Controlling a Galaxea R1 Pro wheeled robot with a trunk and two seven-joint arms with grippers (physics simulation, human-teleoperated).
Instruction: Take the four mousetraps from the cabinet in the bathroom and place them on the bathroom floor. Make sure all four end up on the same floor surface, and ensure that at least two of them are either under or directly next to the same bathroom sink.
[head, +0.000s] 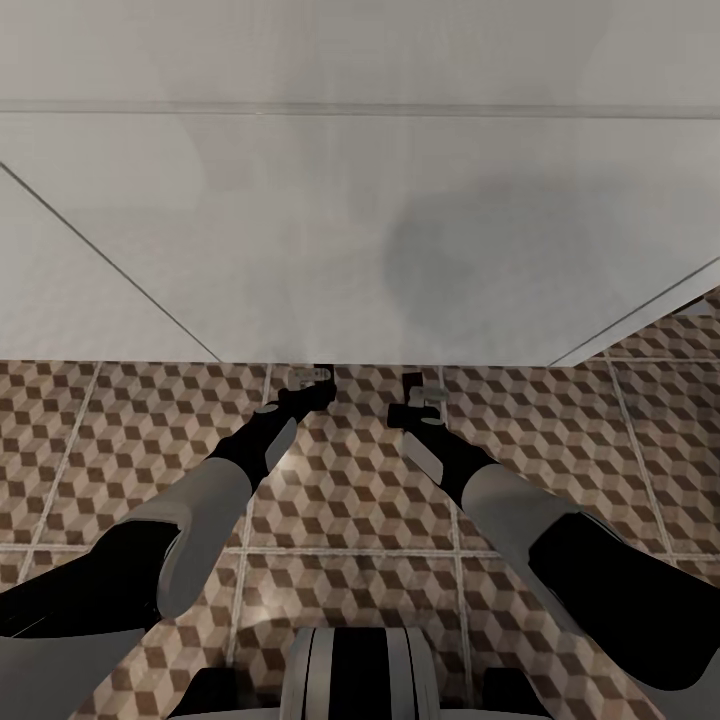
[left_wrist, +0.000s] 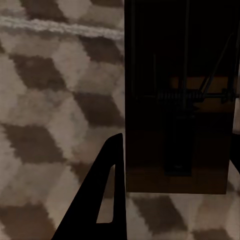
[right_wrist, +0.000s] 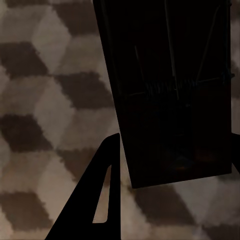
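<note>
Dark brown flat mousetraps (left_wrist: 177, 130) (right_wrist: 170, 100) sit gripped in each pincer (head: 312, 378) (head: 415, 388), low over cube-patterned tile floor (head: 340, 500), for placing.

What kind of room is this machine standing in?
Probably a bathroom, though that is a guess. The floor is laid in brown, beige and white cube-pattern tiles with pale grout lines, and a large smooth white surface, perhaps a tub or wall panel, rises just ahead.

Grey-and-black arm shells, black triangular fingers (left_wrist: 100, 200)
</note>
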